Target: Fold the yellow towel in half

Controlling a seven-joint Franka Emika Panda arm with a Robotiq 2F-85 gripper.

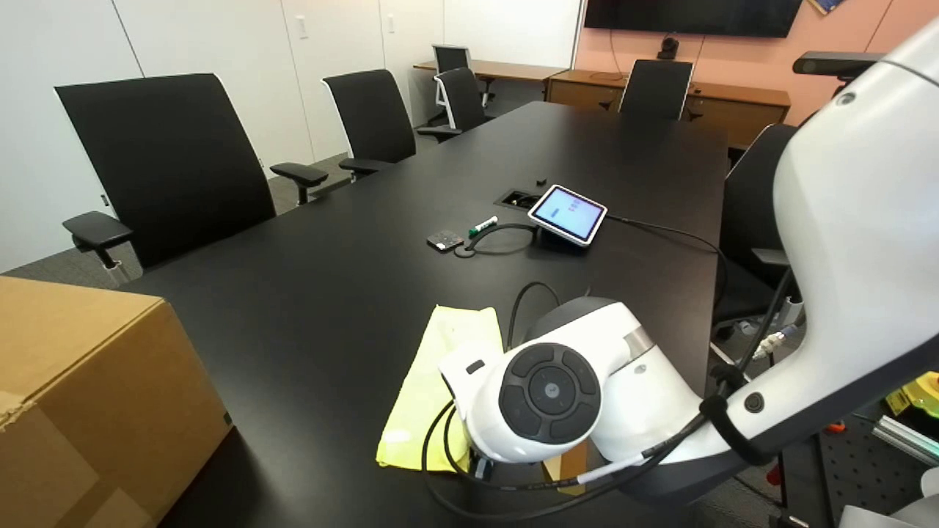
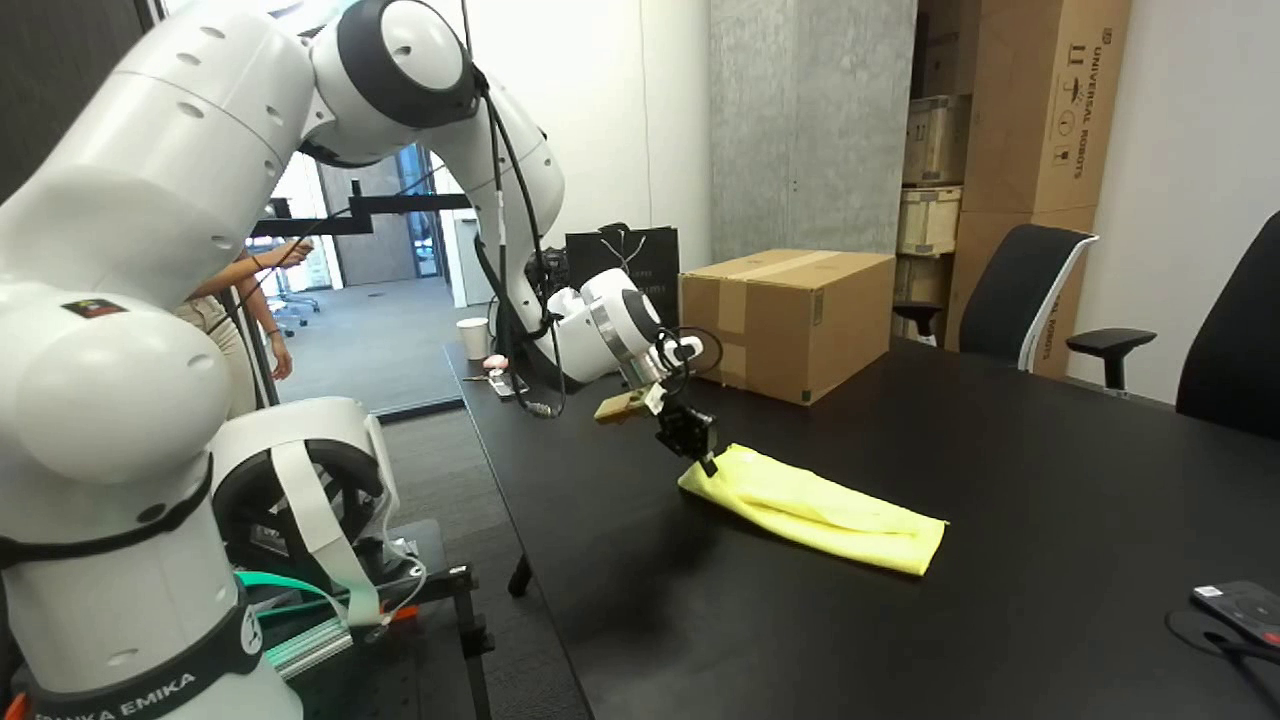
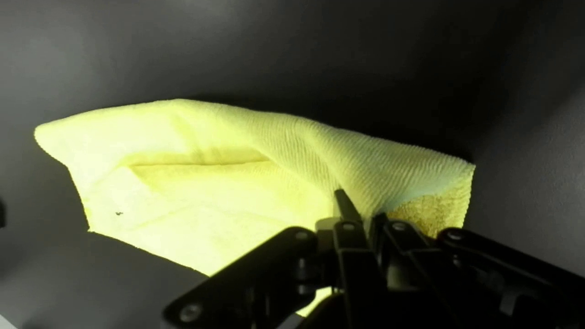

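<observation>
Landmark: one cardboard box (image 2: 765, 330), on the black table (image 2: 1050, 480); we reckon all places from it.

Yellow towel (image 2: 840, 515): one piece, on the table beside the box and apart from it, one end nearer the box, the other running away from it. Form: a long, narrow strip, ridged and creased. In the wrist view, at the end nearer the box, an upper layer stands off a shaded patch of cloth. We judge it partly doubled over, the fold not yet flat.

Gripper (image 3: 360, 205): at the towel's end nearer the box. Its fingers (image 3: 348, 208) are drawn together, one lying over the cloth, the other partly covered by it; we take them to be pinching the upper layer, though the contact is partly hidden.

Handling, our estimate: light, soft, limp, not fragile. The fine ribbing should give good purchase; the smooth table may let the whole piece slide. Pulled by one spot, it will probably bunch rather than follow flat.

Recommended hold: the free edge of the upper layer, close to a corner, in a shallow pinch of that layer alone; a deeper bite risks dragging the cloth beneath. We would lift little and lay the edge down smoothly.
</observation>
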